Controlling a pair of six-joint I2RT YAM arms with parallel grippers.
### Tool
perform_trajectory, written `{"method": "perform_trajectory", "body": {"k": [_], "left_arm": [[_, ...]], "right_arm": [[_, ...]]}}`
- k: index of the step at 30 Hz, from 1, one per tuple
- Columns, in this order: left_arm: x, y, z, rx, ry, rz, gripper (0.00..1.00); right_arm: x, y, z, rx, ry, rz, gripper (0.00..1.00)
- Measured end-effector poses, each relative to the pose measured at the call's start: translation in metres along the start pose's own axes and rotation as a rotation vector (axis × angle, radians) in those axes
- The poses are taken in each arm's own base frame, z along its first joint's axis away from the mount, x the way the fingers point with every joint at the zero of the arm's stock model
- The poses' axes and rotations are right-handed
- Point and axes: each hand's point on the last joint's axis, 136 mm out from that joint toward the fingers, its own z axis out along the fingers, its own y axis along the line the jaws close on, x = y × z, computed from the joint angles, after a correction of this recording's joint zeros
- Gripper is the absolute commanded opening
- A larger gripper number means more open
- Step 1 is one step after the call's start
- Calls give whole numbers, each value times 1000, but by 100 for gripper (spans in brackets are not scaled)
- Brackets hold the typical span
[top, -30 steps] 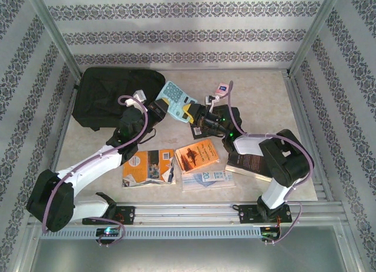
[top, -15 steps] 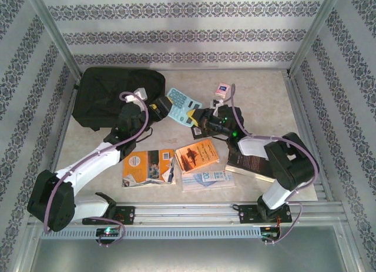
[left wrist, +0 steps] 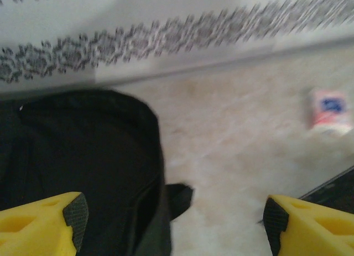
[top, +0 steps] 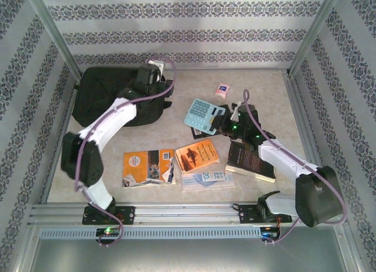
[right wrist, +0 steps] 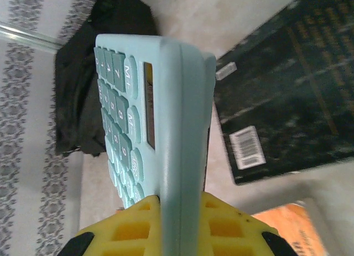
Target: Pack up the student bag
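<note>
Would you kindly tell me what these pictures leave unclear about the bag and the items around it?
- Zip of the student bag: in the top view the left arm crosses it; the left wrist view is blurred.
- Print on the small packet: blurred in the left wrist view, too small from above.
- Display of the calculator: seen nearly edge-on in the right wrist view.

The left arm [top: 111, 122] and the right arm [top: 282, 157] are each built of smooth white links between bulky black joint housings, with a thin lilac cable [top: 244, 98] looped loosely alongside. Each stands on a black base bracket [top: 108, 213], at 7 o'clock and 5 o'clock of the overhead view, with small green lights [top: 234, 126] glowing on the right wrist. The left gripper [left wrist: 174, 212] and the right gripper [right wrist: 180, 212] each carry 2 blocky yellow fingers [right wrist: 133, 228] moulded with square recesses and tipped with dark pads, and a white camera block [top: 155, 65] rides the left wrist.
</note>
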Motion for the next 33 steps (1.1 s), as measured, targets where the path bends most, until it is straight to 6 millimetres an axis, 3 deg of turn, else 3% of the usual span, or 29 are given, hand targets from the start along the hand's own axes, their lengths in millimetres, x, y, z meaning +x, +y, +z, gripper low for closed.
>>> {"method": "perform_trajectory", "body": {"k": [4, 8, 23, 25, 31, 33], "left_arm": [[37, 15, 39, -40, 150, 64, 81], [60, 24, 54, -35, 240, 67, 78], [69, 54, 59, -31, 274, -2, 53], [72, 58, 61, -30, 284, -9, 46], [83, 55, 71, 4, 307, -20, 0], [84, 51, 71, 24, 311, -26, 0]], "right_arm": [[-1, -15, -3, 46, 6, 3, 1], [-2, -20, -4, 61, 9, 5, 1], [-3, -22, -5, 53, 20, 8, 1], [-3, -22, -5, 49, 22, 8, 1], [-3, -21, -5, 46, 24, 9, 1], [-3, -21, -5, 45, 23, 11, 1]]}}
